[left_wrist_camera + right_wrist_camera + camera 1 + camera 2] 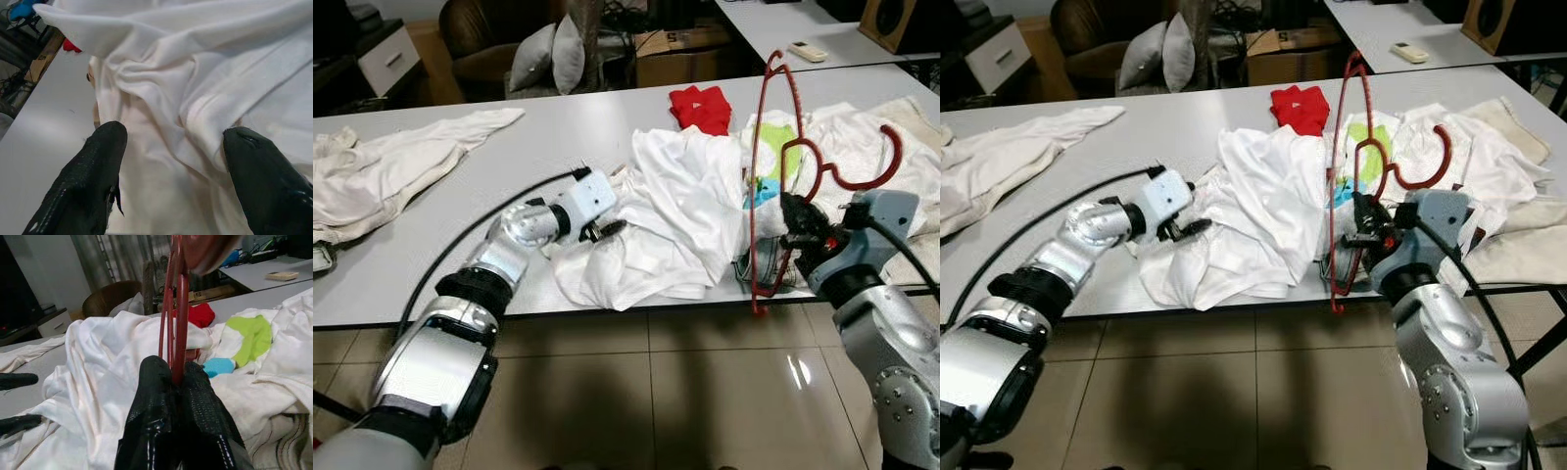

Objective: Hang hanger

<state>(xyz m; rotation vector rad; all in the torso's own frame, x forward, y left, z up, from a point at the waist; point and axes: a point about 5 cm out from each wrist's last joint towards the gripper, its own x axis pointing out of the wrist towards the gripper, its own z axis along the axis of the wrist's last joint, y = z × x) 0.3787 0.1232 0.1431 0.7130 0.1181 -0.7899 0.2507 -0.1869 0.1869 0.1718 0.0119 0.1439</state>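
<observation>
A red plastic hanger (pixel 773 147) stands nearly upright at the table's front right, its hook (pixel 871 166) pointing right. My right gripper (pixel 793 217) is shut on the hanger's bar, seen close up with both fingers (pixel 161 396) pinching the red rods (pixel 177 323). A crumpled white shirt (pixel 666 211) lies in the table's middle. My left gripper (pixel 605 228) is open at the shirt's left edge, and its two black fingertips (pixel 98 166) straddle folds of the white cloth (pixel 195 98) without pinching them.
The grey table (pixel 538 147) also carries a red garment (pixel 700 106), a white cloth with green and blue print (pixel 769 157), cream clothes (pixel 372 176) at the left and more at the right. Cushions (pixel 553 54) and boxes stand behind. Tiled floor (pixel 656 392) lies below.
</observation>
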